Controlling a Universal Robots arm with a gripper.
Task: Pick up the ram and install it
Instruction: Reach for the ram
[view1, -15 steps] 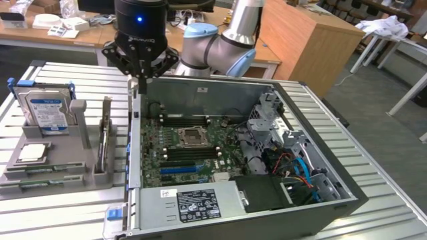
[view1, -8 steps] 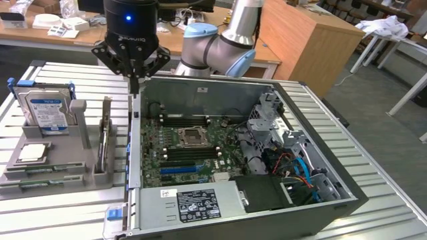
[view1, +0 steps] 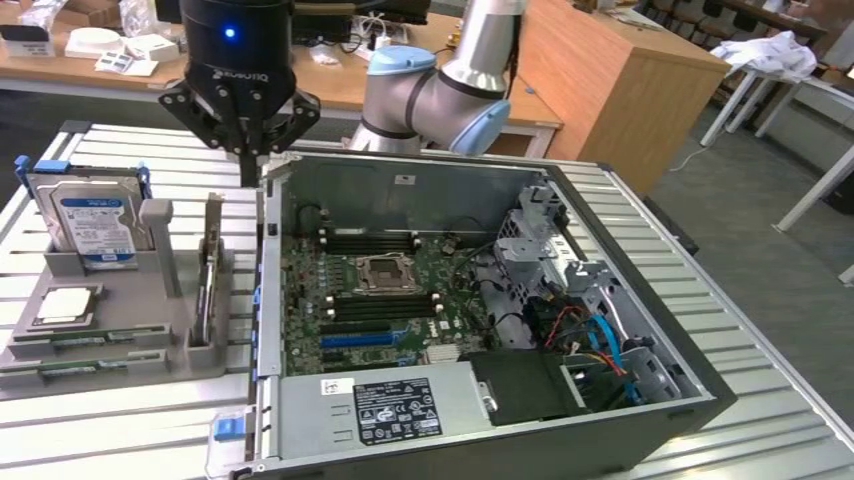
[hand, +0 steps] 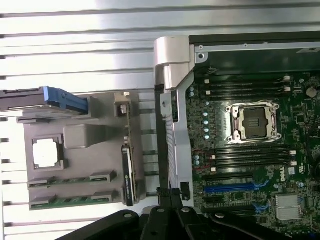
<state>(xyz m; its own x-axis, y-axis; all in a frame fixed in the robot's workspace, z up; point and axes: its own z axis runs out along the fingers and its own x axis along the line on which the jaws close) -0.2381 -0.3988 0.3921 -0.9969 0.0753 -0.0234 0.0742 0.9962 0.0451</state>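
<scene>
Two green ram sticks stand on edge in the near slots of a grey holder, left of the open computer case in the exterior view. My gripper hangs shut and holds nothing. It is above the case's wall on the holder's side, near the far corner, well apart from the ram. The motherboard lies in the case, with black memory slots on both sides of the bare processor socket.
The holder also carries a blue-framed hard drive, a square silver processor chip and a thin part standing on edge. Everything rests on a ribbed metal table. A drive cage and cables fill the case's right side.
</scene>
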